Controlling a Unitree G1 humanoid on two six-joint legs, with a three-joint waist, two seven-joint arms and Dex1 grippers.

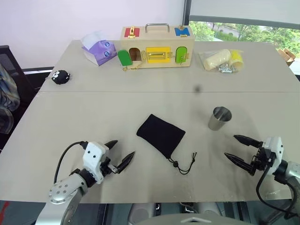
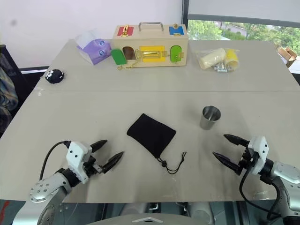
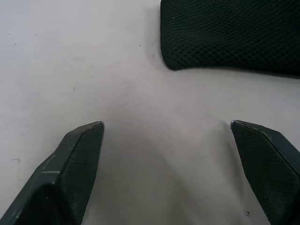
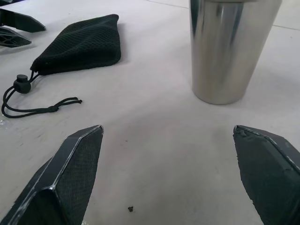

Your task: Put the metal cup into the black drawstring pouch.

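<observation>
The metal cup (image 1: 219, 118) stands upright on the beige table (image 1: 140, 101), right of centre; its shiny wall (image 4: 229, 47) rises close ahead in the right wrist view. The black drawstring pouch (image 1: 161, 134) lies flat near the table's middle, its cord (image 1: 186, 165) trailing toward the front edge. My left gripper (image 1: 120, 153) hovers open at the front left, a short way left of the pouch (image 3: 234, 33). My right gripper (image 1: 240, 149) stands open at the front right, just in front of the cup, nothing between its fingers. The pouch (image 4: 79, 44) and cord (image 4: 33, 101) also show past the right gripper.
At the table's far side stand a wooden latch box (image 1: 157, 46) with coloured doors, a purple tissue pack (image 1: 98, 49) and a clear bag of yellow parts (image 1: 222, 60). A small black round toy (image 1: 61, 77) sits at the far left. A seam (image 1: 140, 92) crosses the table.
</observation>
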